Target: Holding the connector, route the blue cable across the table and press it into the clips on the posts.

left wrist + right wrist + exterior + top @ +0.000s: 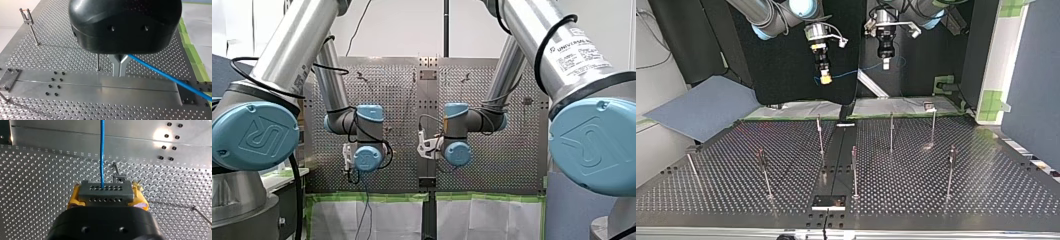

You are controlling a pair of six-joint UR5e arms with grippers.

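My right gripper (106, 195) is shut with its yellow pads (73, 199) clamped on a grey connector (105, 190) with rows of small holes. The blue cable (102, 150) leaves the connector and runs straight ahead over the perforated table. My left gripper (120, 73) has its metal fingers shut together on the blue cable (162, 73), which trails away to one side. In the top view both grippers hang high above the table's far edge: my right gripper (825, 75) at the left, my left gripper (885, 62) at the right. The blue cable (851, 75) spans between them.
Several thin posts with clips stand on the table, among them post (820, 135), post (891, 131) and post (854, 170). A smooth metal strip (836, 155) runs down the middle. A grey-blue sheet (706, 107) lies off the table at the top view's left.
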